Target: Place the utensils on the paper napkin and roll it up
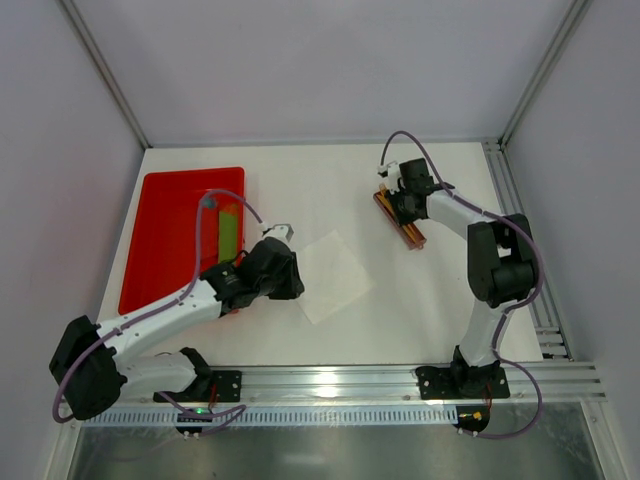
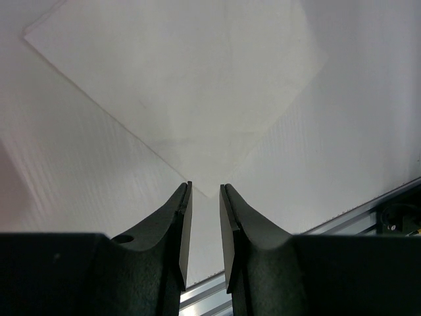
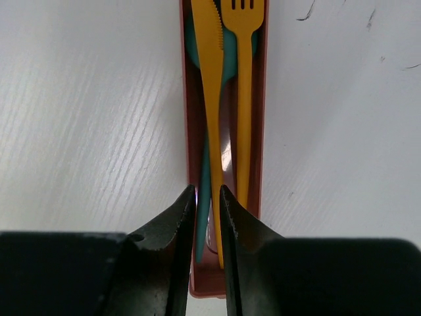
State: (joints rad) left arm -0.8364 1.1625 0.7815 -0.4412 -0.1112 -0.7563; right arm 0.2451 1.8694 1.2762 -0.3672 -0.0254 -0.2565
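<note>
Slender yellow and teal plastic utensils (image 3: 212,99) lie lengthwise in a narrow reddish-brown case (image 3: 207,288), well apart from the thin white square paper napkin (image 1: 335,277), which lies flat and bare mid-table. Right gripper (image 3: 207,191): jaws narrowly parted astride the handle ends, likely lining up a pick; cannot tell if anything is pinched. Left gripper (image 2: 205,191): jaws slightly spread and empty over the napkin's corner, probably to pin it.

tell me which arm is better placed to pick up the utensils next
Right. The right fingers hang directly over the open case, either side of the yellow knife handle, with the fork alongside. The left fingers sit at the napkin corner, well away from the case.
</note>
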